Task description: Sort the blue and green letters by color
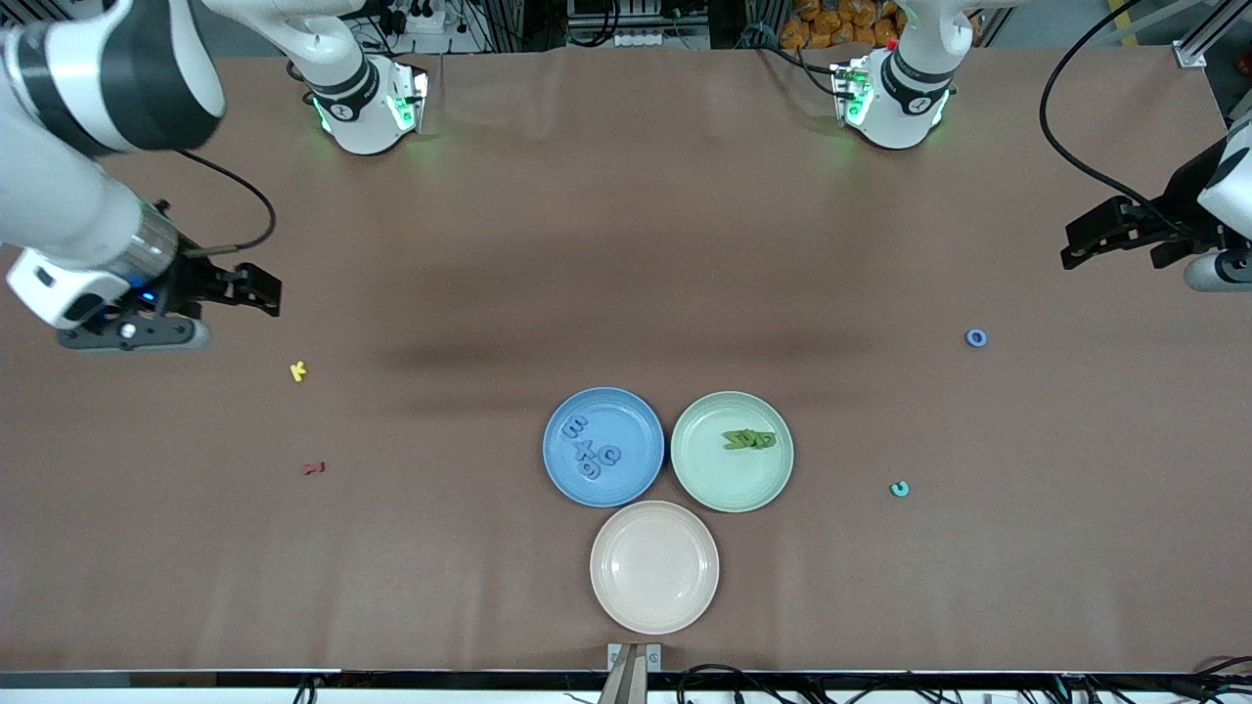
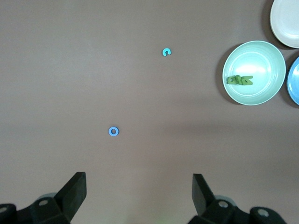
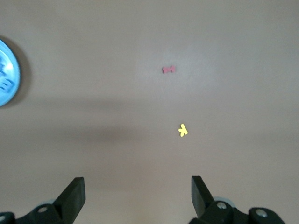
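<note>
Plates clustered mid-table, the left arm waiting and the right moving, both with fingers spread.
Blue letters lay in the blue plate; green letters in the green plate beside it, at three o'clock. A blue O lay at the green plate's two o'clock, under the left gripper. The right gripper was empty above a yellow letter.

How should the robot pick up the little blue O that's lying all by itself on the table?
The blue O lies flat on the bare table, toward the left arm's end, with nothing beside it. Probably best to come straight down from above with the open left gripper, and pinch across its outer rim, one finger on each side. It is round, so any direction across works equally well.
</note>
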`<control>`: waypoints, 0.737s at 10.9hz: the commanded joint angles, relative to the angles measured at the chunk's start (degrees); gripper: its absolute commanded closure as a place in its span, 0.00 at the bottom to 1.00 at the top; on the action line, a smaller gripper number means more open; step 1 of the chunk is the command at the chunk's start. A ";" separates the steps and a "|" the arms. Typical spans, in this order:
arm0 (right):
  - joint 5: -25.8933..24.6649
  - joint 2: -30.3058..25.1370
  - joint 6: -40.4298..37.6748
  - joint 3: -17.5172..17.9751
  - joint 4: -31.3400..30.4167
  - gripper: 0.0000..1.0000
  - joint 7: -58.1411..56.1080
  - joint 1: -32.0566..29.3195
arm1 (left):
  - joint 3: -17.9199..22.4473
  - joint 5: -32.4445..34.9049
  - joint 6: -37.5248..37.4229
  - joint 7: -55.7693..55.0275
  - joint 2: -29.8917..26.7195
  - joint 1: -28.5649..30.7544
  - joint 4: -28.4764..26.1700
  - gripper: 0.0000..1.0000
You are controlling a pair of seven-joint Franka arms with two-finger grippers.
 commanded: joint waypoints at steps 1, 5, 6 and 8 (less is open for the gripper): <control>1.08 0.28 -6.76 -0.18 10.87 0.00 -1.77 -0.62 | 0.17 -0.99 0.46 1.53 -0.14 0.19 0.17 0.00; 1.25 -0.07 -12.32 -0.36 14.24 0.00 -6.51 -3.79 | 0.08 -1.08 0.64 1.53 -0.14 0.10 0.08 0.00; 1.25 -0.07 -12.23 -0.97 14.32 0.00 -6.61 -3.79 | 0.08 -1.08 0.64 1.53 -0.14 0.10 0.08 0.00; 1.25 0.11 -12.23 -1.24 16.08 0.00 -9.31 -4.49 | 0.08 -1.08 0.64 1.53 -0.05 0.10 0.08 0.00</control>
